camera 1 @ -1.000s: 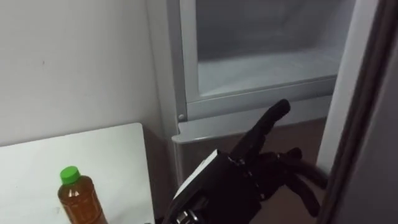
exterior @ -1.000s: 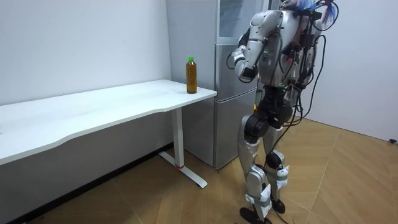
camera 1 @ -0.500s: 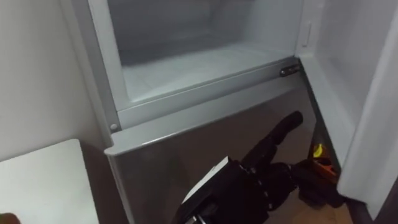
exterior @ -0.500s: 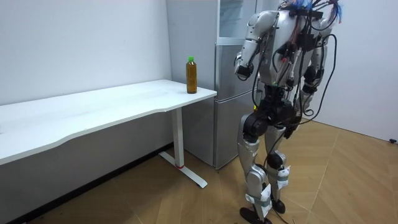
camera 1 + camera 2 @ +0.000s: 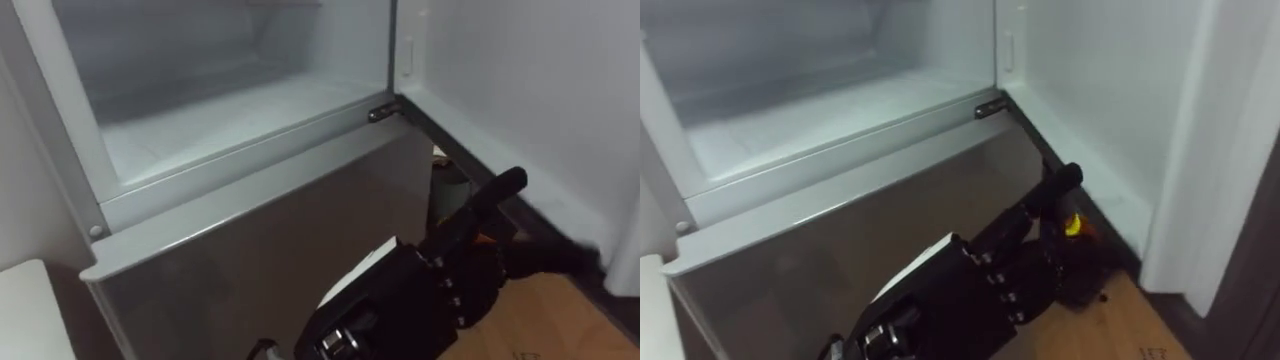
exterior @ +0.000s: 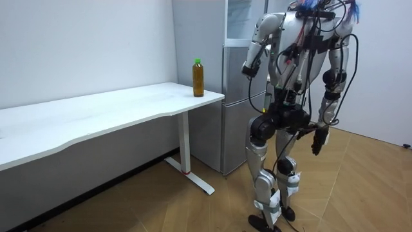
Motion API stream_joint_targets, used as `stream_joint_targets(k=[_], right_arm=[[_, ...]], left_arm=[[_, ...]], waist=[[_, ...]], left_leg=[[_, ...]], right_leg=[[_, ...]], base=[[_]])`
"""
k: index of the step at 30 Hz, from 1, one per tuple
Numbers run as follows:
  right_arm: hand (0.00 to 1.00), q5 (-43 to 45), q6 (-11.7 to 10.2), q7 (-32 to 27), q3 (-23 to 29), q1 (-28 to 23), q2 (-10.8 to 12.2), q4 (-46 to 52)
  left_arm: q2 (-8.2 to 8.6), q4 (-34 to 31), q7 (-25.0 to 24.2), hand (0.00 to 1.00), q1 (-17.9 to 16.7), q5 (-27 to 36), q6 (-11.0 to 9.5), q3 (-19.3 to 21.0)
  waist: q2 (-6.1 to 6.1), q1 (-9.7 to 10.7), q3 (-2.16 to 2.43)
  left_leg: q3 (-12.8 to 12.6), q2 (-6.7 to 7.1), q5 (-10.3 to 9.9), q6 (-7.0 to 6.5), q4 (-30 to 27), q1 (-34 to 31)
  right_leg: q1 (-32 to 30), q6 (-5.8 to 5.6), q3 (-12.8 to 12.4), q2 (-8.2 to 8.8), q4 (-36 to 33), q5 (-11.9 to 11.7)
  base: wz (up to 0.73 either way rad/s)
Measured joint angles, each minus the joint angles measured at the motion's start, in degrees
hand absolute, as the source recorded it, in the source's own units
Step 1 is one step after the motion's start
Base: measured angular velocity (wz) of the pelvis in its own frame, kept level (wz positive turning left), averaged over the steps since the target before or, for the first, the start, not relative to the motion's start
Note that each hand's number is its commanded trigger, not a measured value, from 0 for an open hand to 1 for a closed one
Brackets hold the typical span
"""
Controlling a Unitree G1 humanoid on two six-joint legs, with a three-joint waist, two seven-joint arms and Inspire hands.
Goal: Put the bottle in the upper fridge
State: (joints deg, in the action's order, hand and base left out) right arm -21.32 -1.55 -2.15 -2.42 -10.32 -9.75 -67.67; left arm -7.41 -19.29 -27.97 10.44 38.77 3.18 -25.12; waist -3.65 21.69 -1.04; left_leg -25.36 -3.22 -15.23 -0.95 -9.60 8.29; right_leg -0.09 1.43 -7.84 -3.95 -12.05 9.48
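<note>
The bottle [image 6: 198, 77], amber with a green cap, stands upright on the corner of the white table [image 6: 116, 109] beside the fridge [image 6: 235, 116]. I stand facing the fridge. Its upper compartment [image 5: 230, 165] is open, white and bare inside. My left hand [image 5: 430, 300] is raised in front of the grey lower door [image 5: 250, 250]. Its thumb sticks up and its fingers are loosely bent, holding nothing. In the room view this left hand [image 6: 248, 67] is at chest height by the fridge. My right hand [image 6: 318, 138] hangs at my side with straight fingers.
The upper door [image 5: 520, 100] stands swung open on the right, its white inner side facing me. A small dark and yellow object [image 5: 1072, 228] lies low beside the fridge. A sliver of the table corner [image 5: 20, 300] shows at lower left. Wooden floor [image 6: 360, 187] lies behind me.
My view has swung right, from the table and bottle to the fridge interior. In the room view my torso has turned and my right arm has shifted sideways. The bottle has not moved.
</note>
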Motion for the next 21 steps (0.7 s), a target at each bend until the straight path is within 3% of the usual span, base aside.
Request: stream_joint_targets(k=[7,12,16,21], right_arm=[[0.0,6.4,0.5,1.6,0.4,0.2,-2.0,-1.3],[0.0,8.1,1.2,1.8,0.3,0.2,-2.0,-1.3],[0.0,8.7,1.7,1.7,0.3,0.3,-2.1,-1.5],[0.0,8.9,1.7,1.8,0.4,0.2,-2.2,-1.5]], left_arm=[[0.36,0.5,0.2,0.0,0.4,-0.1,0.0,-2.7],[0.53,2.3,0.2,0.0,2.7,-0.1,0.0,-3.4],[1.66,4.5,0.3,0.0,4.9,-0.1,0.0,-4.3],[1.9,4.8,0.3,0.0,5.2,-0.2,0.0,-4.3]], waist=[[0.21,0.5,0.0],[0.53,0.8,0.0],[0.56,0.8,0.01],[0.55,0.6,0.03]], left_leg=[[-2.2,-0.9,-0.4,0.77,-0.6,-0.1],[-2.8,-1.59,-0.6,1.27,-1.3,-0.4],[-3.1,-1.91,-0.5,1.5,-1.7,-0.7],[-3.5,-2.12,-0.4,1.74,-2.4,-0.8]], right_leg=[[-1.6,0.51,0.1,-0.38,-1.7,0.3],[-2.0,0.99,0.0,-0.91,-1.8,0.1],[-2.2,1.3,0.0,-1.15,-1.8,0.0],[-2.3,1.72,0.0,-1.25,-1.9,0.2]], base=[[-0.16],[-0.09],[-0.03],[-0.05]])
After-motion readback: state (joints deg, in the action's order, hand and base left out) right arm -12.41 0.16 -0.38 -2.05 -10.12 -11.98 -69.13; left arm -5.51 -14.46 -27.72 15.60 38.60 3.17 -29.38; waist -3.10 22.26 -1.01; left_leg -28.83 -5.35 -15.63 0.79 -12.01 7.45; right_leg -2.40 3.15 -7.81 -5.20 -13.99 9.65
